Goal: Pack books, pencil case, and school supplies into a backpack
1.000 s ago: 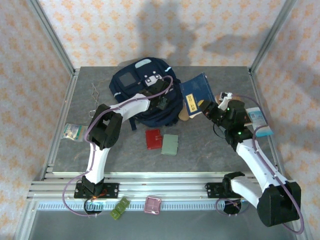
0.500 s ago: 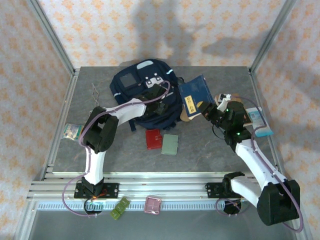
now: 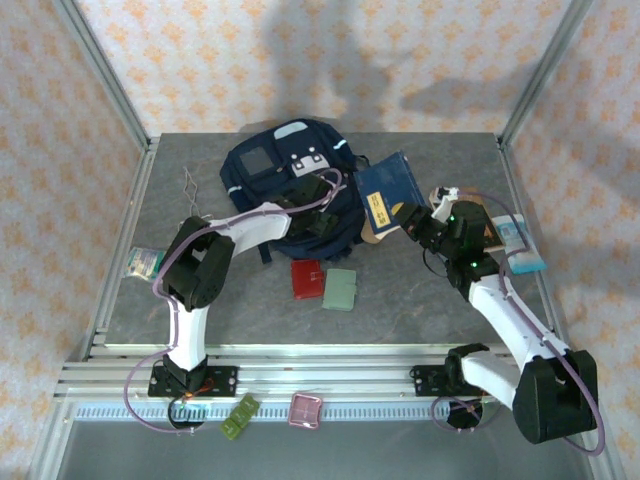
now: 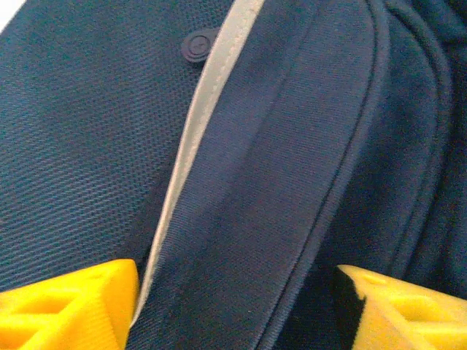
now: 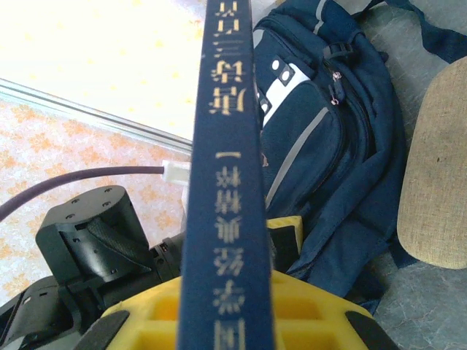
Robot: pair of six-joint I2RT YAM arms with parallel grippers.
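Your right gripper (image 3: 408, 216) clamps the dark blue book (image 3: 388, 188) on edge just beside the backpack (image 3: 262, 160), so close the spread left gripper (image 4: 233, 302) on the fabric fold and lift it wide first.

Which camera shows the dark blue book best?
Top external: the dark blue book shows most of its cover, gripped by the right gripper. The right wrist view catches its lettered spine edge-on.
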